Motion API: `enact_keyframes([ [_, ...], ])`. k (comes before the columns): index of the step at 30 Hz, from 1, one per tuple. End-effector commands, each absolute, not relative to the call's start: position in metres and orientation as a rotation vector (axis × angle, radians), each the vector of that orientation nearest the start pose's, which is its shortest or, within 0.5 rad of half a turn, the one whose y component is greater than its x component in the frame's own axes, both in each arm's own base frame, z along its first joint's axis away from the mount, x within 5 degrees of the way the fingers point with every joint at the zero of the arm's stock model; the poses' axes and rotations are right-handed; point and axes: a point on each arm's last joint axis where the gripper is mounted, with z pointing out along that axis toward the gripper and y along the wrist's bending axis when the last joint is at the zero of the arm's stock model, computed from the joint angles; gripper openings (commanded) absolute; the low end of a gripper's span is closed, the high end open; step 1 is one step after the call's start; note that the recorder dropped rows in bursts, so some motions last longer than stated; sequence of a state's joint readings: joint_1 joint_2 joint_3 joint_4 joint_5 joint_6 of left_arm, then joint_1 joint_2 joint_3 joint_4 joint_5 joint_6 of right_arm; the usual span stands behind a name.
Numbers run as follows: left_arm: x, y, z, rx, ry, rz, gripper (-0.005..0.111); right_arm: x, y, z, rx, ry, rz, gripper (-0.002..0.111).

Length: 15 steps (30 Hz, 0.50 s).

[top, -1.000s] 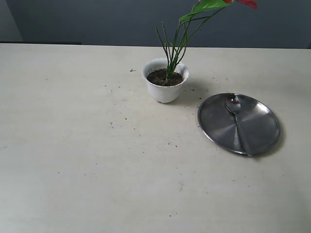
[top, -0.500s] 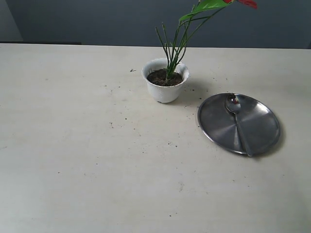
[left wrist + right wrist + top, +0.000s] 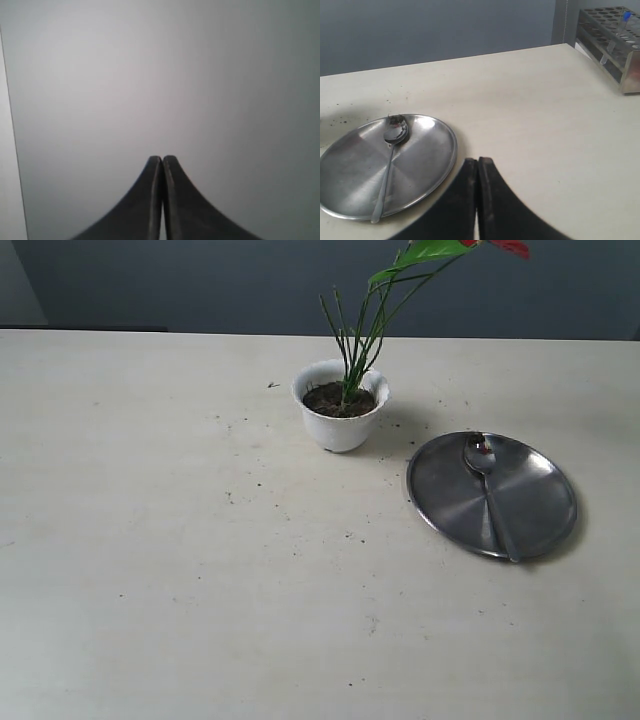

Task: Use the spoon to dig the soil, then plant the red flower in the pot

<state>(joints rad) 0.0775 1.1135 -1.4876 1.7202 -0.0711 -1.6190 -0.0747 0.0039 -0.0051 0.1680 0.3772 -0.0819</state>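
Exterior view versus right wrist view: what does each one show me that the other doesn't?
Only the exterior view shows the pot, with soil in it and the red flower standing planted there. Only the right wrist view shows the right claw, shut and holding nothing, and a rack with rows of holes by the table's edge. Both show the steel plate with the spoon lying on it, and the pale table.
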Motion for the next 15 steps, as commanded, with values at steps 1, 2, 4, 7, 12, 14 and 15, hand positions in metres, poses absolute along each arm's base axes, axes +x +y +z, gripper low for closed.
enact_keyframes([
  [1,0.209,0.02,0.553,-0.012,1.156,0.199,0.0,0.053,0.001,0.181,0.094,1.84,0.047,-0.001],
  [2,0.208,0.021,0.551,-0.034,1.165,0.19,0.0,0.053,0.001,0.181,0.094,1.84,0.047,-0.001],
  [4,0.204,0.025,0.548,-0.08,1.206,0.209,0.0,0.053,0.001,0.181,0.094,1.84,0.047,-0.001],
  [7,0.198,0.03,0.541,-0.122,1.322,0.252,0.0,0.053,0.001,0.181,0.094,1.84,0.047,-0.001],
  [12,0.191,0.035,0.527,-0.129,1.503,0.34,0.0,0.053,0.001,0.181,0.094,1.84,0.047,-0.001],
  [14,0.184,0.035,0.524,-0.128,1.528,0.347,0.0,0.053,0.001,0.181,0.094,1.84,0.047,-0.001],
  [15,0.18,0.034,0.522,-0.126,1.531,0.346,0.0,0.053,0.001,0.181,0.094,1.84,0.047,-0.001],
])
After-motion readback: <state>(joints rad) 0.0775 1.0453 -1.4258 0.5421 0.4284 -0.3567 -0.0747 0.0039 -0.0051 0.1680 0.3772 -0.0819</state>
